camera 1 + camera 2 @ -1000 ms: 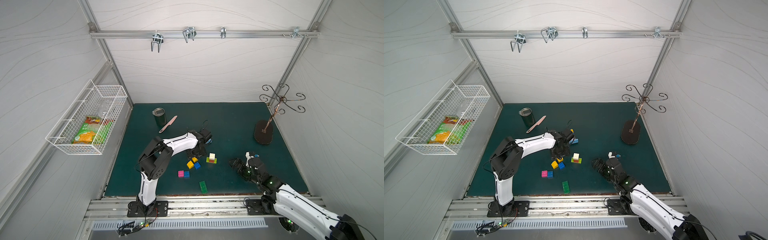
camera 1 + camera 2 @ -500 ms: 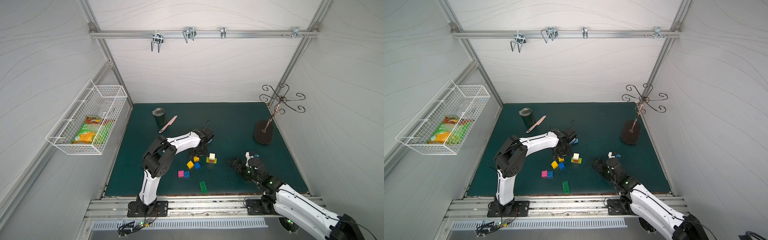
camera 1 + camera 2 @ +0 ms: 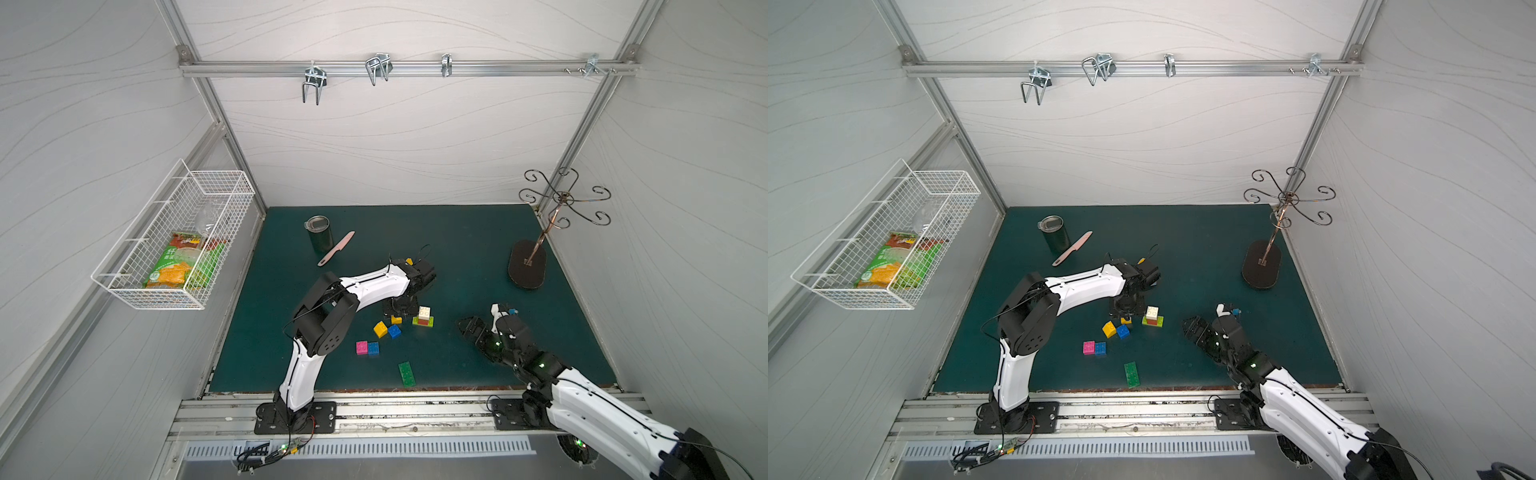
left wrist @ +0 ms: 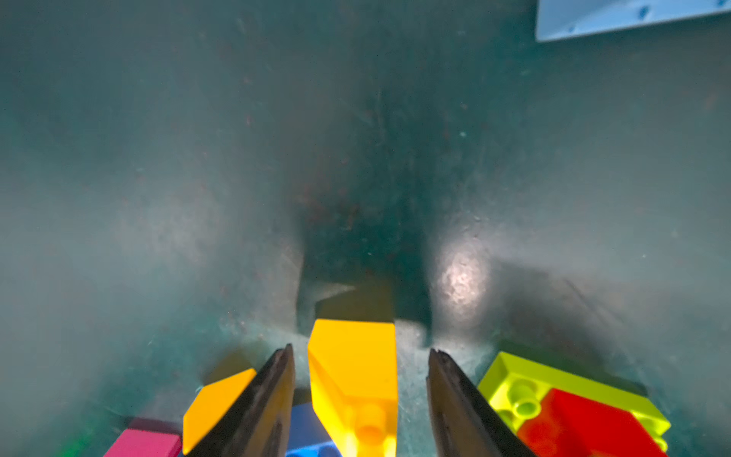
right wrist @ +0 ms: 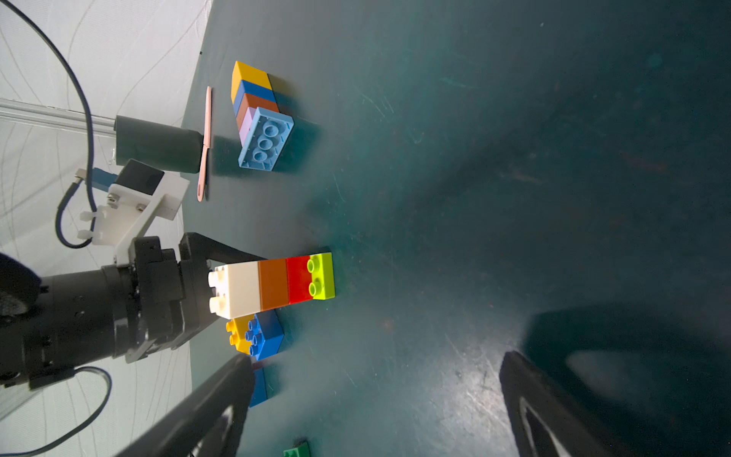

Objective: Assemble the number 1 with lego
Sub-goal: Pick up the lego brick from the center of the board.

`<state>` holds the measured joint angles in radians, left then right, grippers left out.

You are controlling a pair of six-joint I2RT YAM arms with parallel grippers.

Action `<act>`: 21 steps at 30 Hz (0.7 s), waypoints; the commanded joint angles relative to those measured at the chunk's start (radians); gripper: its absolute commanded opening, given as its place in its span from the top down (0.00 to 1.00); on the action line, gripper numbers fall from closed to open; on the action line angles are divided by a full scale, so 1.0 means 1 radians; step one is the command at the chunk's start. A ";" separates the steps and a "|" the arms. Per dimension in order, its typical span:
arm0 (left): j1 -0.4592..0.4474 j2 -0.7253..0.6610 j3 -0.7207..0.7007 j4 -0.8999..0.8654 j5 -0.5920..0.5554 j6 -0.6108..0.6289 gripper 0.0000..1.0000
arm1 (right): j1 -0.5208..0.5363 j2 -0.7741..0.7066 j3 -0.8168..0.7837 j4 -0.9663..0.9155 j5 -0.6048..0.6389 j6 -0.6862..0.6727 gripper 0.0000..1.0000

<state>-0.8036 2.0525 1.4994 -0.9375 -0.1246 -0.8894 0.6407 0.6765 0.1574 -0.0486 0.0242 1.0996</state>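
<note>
A yellow-orange lego brick (image 4: 352, 372) sits on the mat between the fingers of my left gripper (image 4: 360, 350), with a gap on each side, so the gripper is open around it. In both top views the left gripper (image 3: 399, 309) points down over this brick (image 3: 397, 320). Beside it stands a stack of white, orange and red bricks on a lime one (image 3: 424, 316) (image 5: 273, 283). Loose yellow (image 3: 380, 329), blue (image 3: 394, 331), pink (image 3: 362, 347) and green (image 3: 407, 374) bricks lie nearer the front. My right gripper (image 5: 375, 360) (image 3: 469, 328) is open and empty, to the right of the stack.
A second stack ending in a light blue brick (image 5: 257, 114) lies on its side behind the left arm. A dark cup (image 3: 320, 239) and a pink knife (image 3: 336, 248) are at the back left. A hook stand (image 3: 527, 270) is at the back right. A wire basket (image 3: 178, 245) hangs on the left wall.
The left gripper's jaws have narrowed around the yellow-orange brick. The right arm has not moved.
</note>
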 commanded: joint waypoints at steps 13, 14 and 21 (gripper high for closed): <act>0.001 -0.010 -0.052 0.094 0.074 0.041 0.45 | -0.006 -0.005 0.007 0.003 -0.005 -0.014 0.01; 0.003 -0.013 -0.056 0.094 0.074 0.041 0.47 | -0.007 -0.005 0.007 0.003 -0.003 -0.014 0.01; 0.006 -0.022 -0.058 0.077 0.071 0.051 0.58 | -0.007 0.002 0.009 0.006 -0.004 -0.015 0.01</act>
<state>-0.7994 2.0445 1.4483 -0.8570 -0.0666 -0.8558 0.6392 0.6769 0.1574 -0.0490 0.0223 1.0996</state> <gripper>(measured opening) 0.433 0.990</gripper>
